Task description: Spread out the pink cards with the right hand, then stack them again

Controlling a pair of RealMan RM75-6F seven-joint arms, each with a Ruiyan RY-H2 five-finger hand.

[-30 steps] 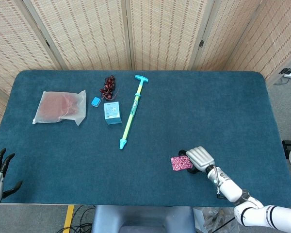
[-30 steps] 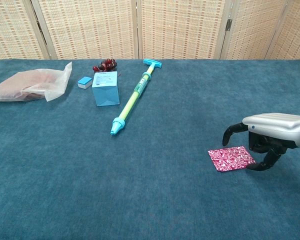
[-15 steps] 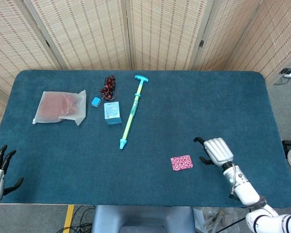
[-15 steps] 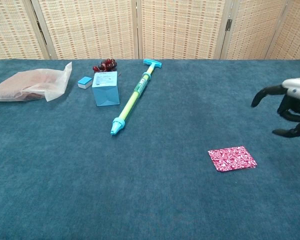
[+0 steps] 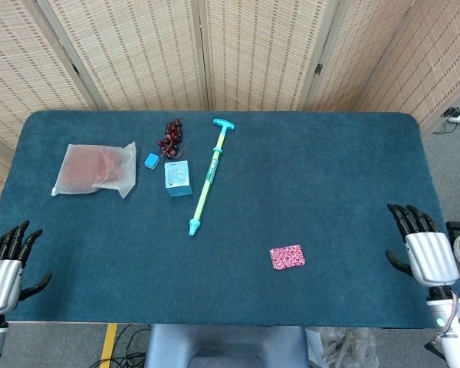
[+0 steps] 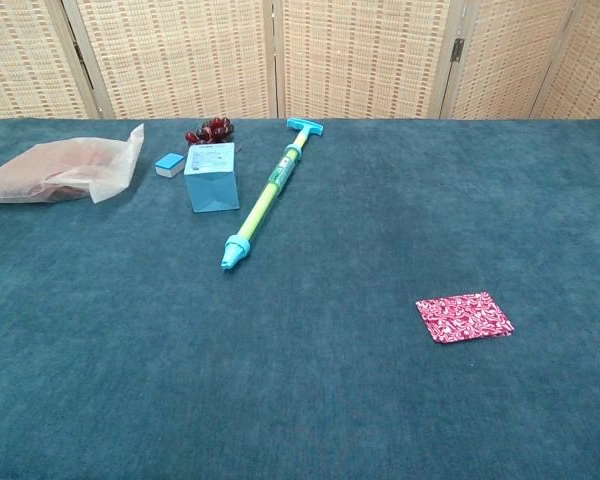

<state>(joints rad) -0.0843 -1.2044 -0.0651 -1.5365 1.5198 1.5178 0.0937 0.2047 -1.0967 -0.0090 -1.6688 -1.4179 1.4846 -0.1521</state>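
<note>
The pink cards (image 5: 287,257) (image 6: 464,316) lie as one neat stack on the blue table cloth, right of the centre and toward the front. My right hand (image 5: 422,250) is open at the table's right front edge, well to the right of the cards, fingers apart and holding nothing. At the left front corner my left hand (image 5: 8,263) is open too, also empty. The chest view shows neither hand.
A green and blue stick (image 5: 206,177) (image 6: 266,196) lies left of centre. Behind and left of it are a light blue box (image 5: 178,178), a small blue block (image 5: 151,160), dark red grapes (image 5: 171,136) and a translucent bag (image 5: 95,169).
My right hand has let go of the cards and drawn back to the right front edge, leaving the chest view. The stack stays put. My left hand has risen slightly.
</note>
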